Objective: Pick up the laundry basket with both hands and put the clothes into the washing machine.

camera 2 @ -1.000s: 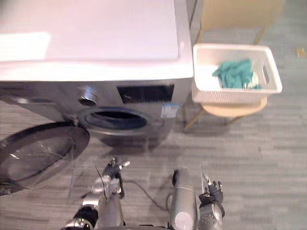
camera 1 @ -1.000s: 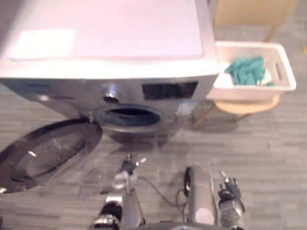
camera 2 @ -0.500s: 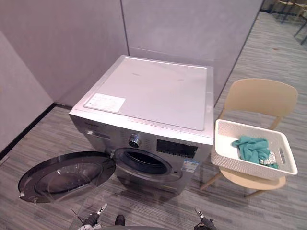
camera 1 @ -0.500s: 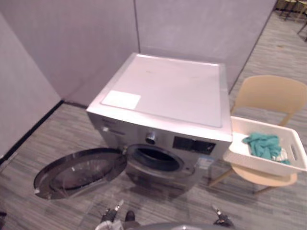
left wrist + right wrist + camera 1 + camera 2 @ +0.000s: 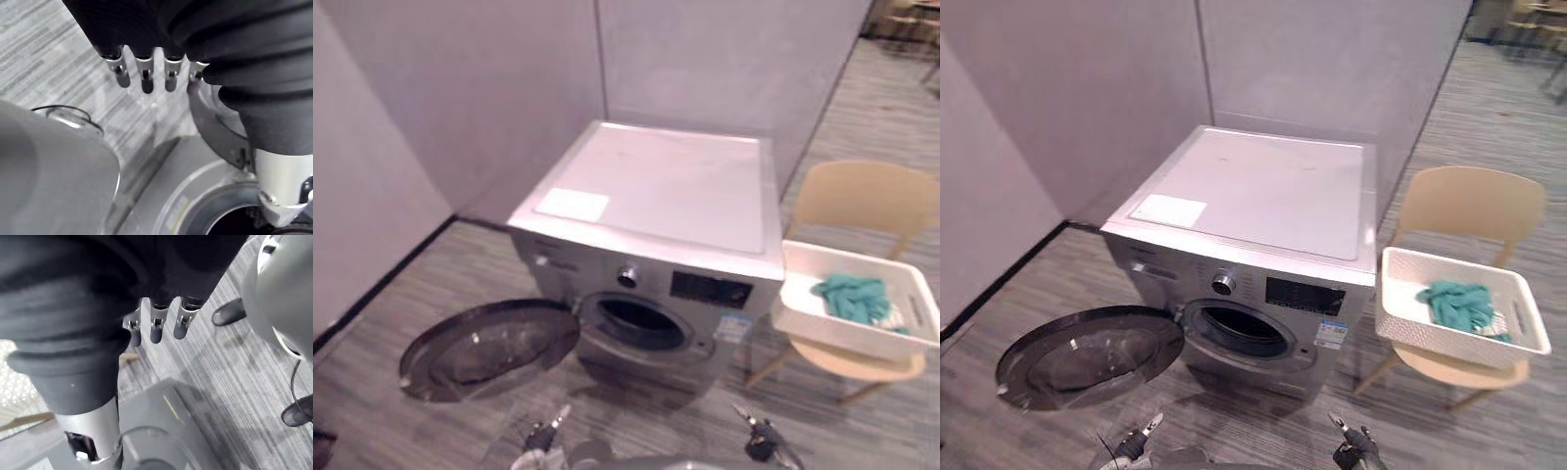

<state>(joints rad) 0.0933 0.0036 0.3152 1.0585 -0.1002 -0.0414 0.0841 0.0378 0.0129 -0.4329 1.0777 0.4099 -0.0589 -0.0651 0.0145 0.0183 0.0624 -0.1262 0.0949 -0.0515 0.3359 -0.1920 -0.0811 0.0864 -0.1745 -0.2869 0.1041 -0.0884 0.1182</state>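
The washing machine (image 5: 1263, 225) stands against grey partition walls (image 5: 1087, 88), silver with a flat pale top. Its round door (image 5: 1087, 357) is swung fully open toward the robot's left and hangs low over the striped grey floor (image 5: 1018, 284). The dark opening of the drum (image 5: 1239, 331) shows in the middle of the front panel, below a knob (image 5: 1224, 284) and a dark display (image 5: 1304, 295).

Just beside the machine, on the robot's right, a tan chair (image 5: 1469, 206) carries the white laundry basket (image 5: 1449, 343) on its seat. The basket sits level, with its near end close to the machine's side (whether the two touch cannot be told). A bundle of teal clothes (image 5: 1457, 304) lies inside, toward the end farther from the machine.

Both hands are low at the bottom edge of the head views, well apart from the basket and from each other. The left hand (image 5: 540, 437) is in front of the open door, and the right hand (image 5: 759, 443) is in front of the machine's right corner. In the left wrist view its fingers (image 5: 146, 73) point out straight in a row, spread from the thumb (image 5: 274, 196), with nothing between them. The right hand's fingers (image 5: 155, 328) are likewise straight and empty, thumb (image 5: 93, 431) held apart
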